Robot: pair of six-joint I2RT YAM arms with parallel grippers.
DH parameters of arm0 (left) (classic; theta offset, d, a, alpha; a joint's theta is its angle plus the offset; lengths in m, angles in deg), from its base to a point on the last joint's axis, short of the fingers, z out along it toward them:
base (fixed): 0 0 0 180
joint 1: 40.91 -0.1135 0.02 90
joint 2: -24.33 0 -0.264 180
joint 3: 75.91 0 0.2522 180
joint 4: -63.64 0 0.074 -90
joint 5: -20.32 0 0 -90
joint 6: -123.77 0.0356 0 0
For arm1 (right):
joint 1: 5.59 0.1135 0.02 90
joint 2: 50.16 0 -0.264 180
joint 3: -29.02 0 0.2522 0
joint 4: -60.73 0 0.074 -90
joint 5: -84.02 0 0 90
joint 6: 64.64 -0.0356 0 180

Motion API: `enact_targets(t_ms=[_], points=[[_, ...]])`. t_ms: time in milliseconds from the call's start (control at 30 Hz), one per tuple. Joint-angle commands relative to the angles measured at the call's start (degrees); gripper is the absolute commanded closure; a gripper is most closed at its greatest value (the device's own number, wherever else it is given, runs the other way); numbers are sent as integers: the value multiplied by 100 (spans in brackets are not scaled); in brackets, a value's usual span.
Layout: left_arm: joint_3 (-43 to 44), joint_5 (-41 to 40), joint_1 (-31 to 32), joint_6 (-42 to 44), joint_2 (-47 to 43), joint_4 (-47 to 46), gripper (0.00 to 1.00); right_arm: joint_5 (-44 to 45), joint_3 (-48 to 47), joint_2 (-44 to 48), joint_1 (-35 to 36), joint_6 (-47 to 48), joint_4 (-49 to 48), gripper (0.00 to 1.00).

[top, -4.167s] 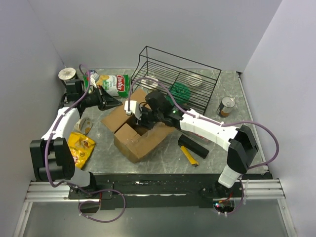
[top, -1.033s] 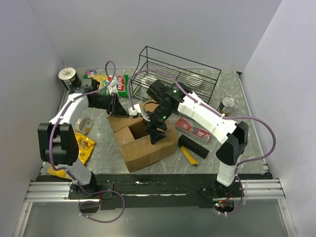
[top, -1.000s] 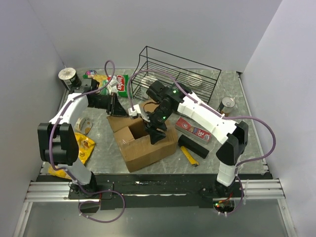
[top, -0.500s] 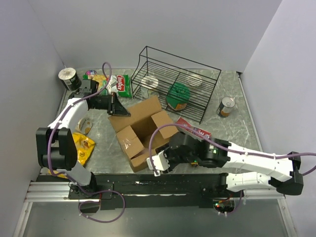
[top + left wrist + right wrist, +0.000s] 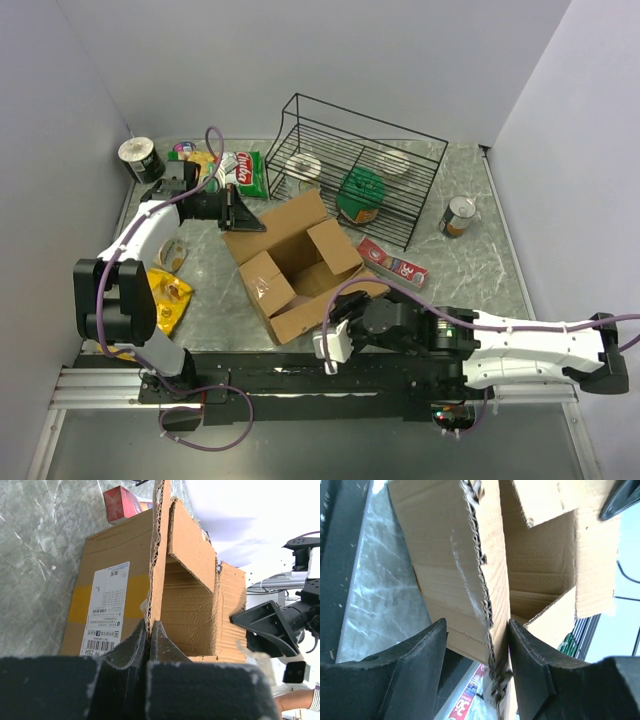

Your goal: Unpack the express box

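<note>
The express box is brown corrugated cardboard and stands open in the middle of the table, flaps spread. My left gripper is shut on the edge of its far left flap; in the left wrist view the fingers pinch the cardboard beside the white label. My right gripper is up at the box's near corner. In the right wrist view its jaws are open and straddle a near flap. Only cardboard shows inside the box.
A black wire basket stands behind the box with a green lidded item in it. A red carton and a can lie to the right. A green snack bag, tape roll and yellow bag are at left.
My right arm has left the box's inside, swung along the near edge, and brought its open jaws to the near flap. The box has turned a little. My left gripper keeps its hold.
</note>
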Motion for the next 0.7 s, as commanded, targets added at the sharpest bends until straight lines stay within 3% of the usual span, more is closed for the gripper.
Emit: enact_targets(t_ms=[0,367,500,667], points=[[187,-530,-39,20,180,-408,99,-465,-233,207,118,-315,246,46],[415,-364,-66,90,322,-189,99,-1511,690,313,-136,-999,-700,54],[407,-345,-57,195,339,-66,99,-1093,1015,-64,-382,-1299,-1629,44],[196,-310,39,318,243,-75,99,-801,622,-925,-1530,-1658,-2284,40]])
